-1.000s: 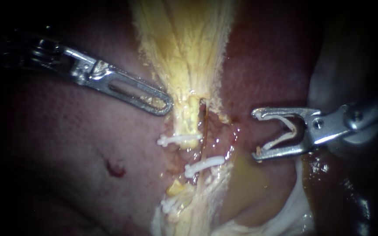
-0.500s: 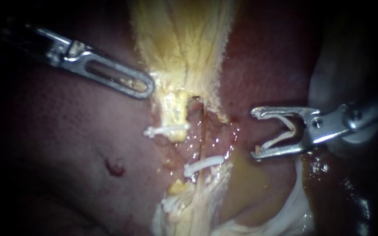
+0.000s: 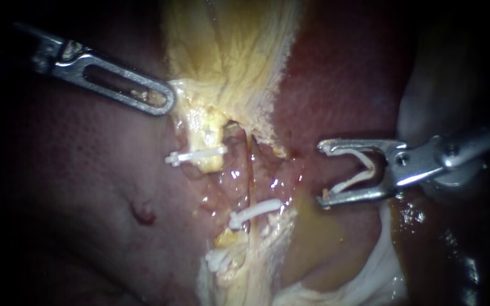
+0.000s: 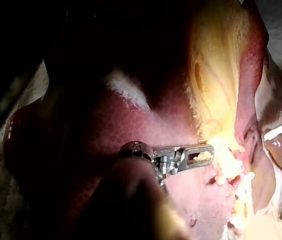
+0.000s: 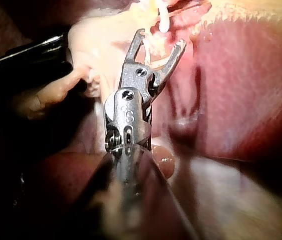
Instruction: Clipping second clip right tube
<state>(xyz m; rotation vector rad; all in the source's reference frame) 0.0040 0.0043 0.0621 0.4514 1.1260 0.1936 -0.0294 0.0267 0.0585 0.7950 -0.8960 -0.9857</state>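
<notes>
The yellow gallbladder hangs down the middle between lobes of liver. My left instrument is shut on its lower edge and holds it stretched leftward; the left wrist view shows the same hold. The left tube carries a white clip. The thin right tube runs down to a second white clip. A third clip lies lower. My right instrument stands right of that tube, apart from it, its wide-spread jaws holding an open white clip, also seen in the right wrist view.
Liver also rises on the right, behind my right instrument. A small dark red spot marks the left lobe. Yellowish fluid pools below my right instrument, with white tissue curving along the bottom right.
My left instrument has moved up and left, dragging the gallbladder edge and the left tube's clip with it and baring the right tube. My right instrument has edged slightly left.
</notes>
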